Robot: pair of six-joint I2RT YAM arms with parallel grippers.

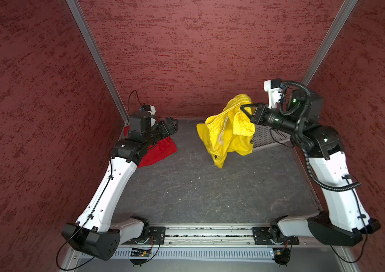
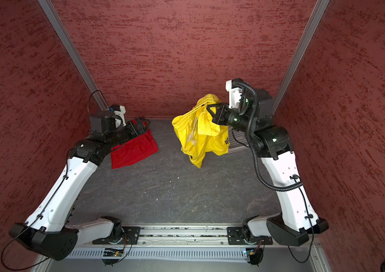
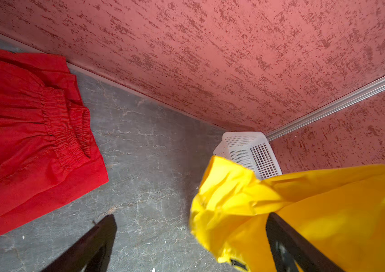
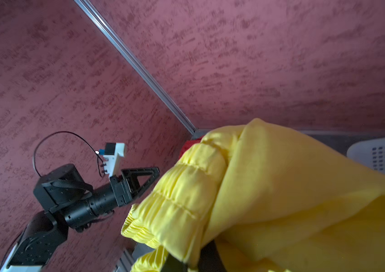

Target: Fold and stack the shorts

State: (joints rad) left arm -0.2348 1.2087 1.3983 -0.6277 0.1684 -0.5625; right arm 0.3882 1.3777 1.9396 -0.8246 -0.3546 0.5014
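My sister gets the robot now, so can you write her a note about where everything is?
Left gripper: open, empty, near the red shorts.
Right gripper: shut on the yellow shorts' waistband, dangling them unfolded.
Done, it seems: red shorts, lying flat and apparently folded on the table, far left.
Left to do: fold the yellow shorts, stack them on the red.
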